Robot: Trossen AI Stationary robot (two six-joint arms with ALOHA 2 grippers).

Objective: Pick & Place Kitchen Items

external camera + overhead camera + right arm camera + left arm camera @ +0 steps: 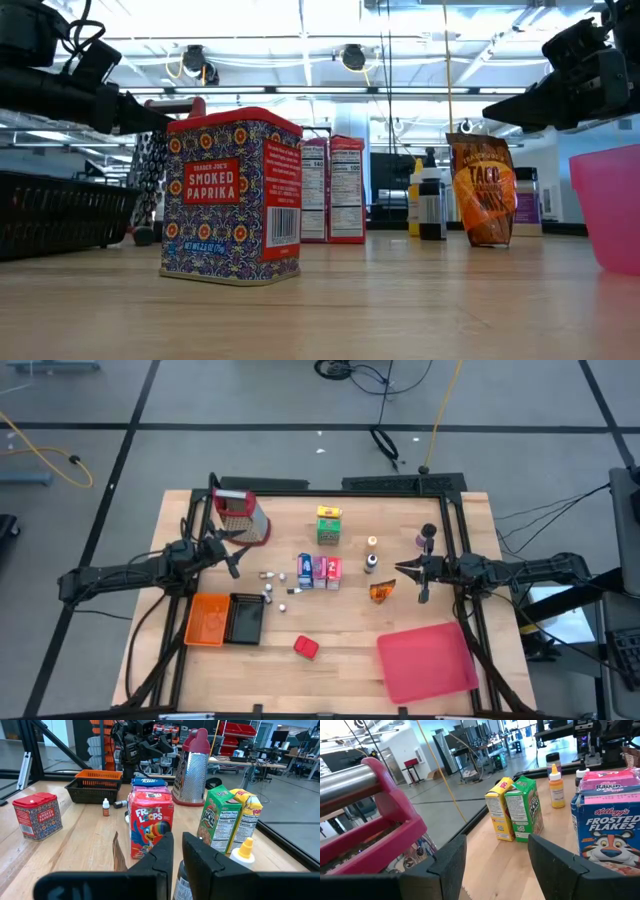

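The kitchen items stand mid-table: a green carton, a yellow carton [328, 525], blue [305, 570] and pink [330, 570] cartons, an orange packet [381, 592], little bottles [371, 563], tiny silvery pieces [268, 575] and a red paprika tin [306, 648]. My left gripper [495, 865] is open beside the red-topped grater [242, 517] and touches nothing. My right gripper [177, 852] is shut and hovers above the table near the orange packet [482, 190] and the bottles [245, 852]; it holds nothing.
An orange basket [207, 618] and a black basket [245, 618] sit at the near left. A pink bin [425, 660] lies at the near right. The grater's red handle [385, 820] is close to my left fingers. A dark frame runs along the table's edges.
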